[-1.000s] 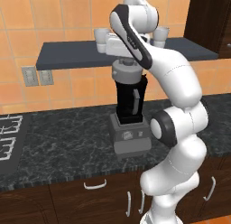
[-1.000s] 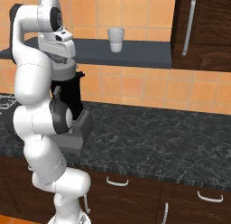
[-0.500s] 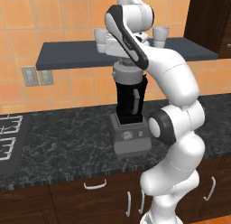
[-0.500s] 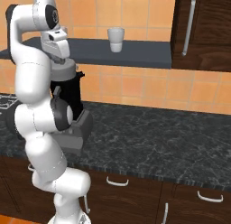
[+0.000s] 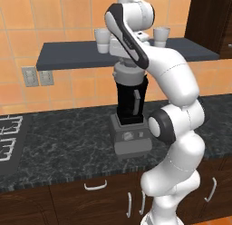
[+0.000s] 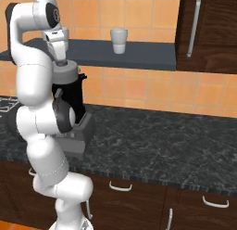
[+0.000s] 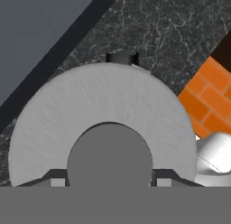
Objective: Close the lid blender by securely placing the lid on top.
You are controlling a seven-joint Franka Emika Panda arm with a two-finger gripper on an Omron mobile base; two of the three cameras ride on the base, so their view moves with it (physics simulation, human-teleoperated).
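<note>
While the lid (image 7: 101,110) rests on the blender (image 5: 131,108), the fingers (image 7: 53,179) flank its knob (seemingly gripping).

Base views look forward from behind-left and behind-right, sharing blender (image 5: 131,111) and counter (image 6: 152,145); hand view looks straight down, close on lid (image 7: 101,105).

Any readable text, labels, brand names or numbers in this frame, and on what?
No text can be read.
The blender has pale marks on its front control panel, too small and blurred to read.
The lid, white cups and wall outlets carry no visible writing.
</note>
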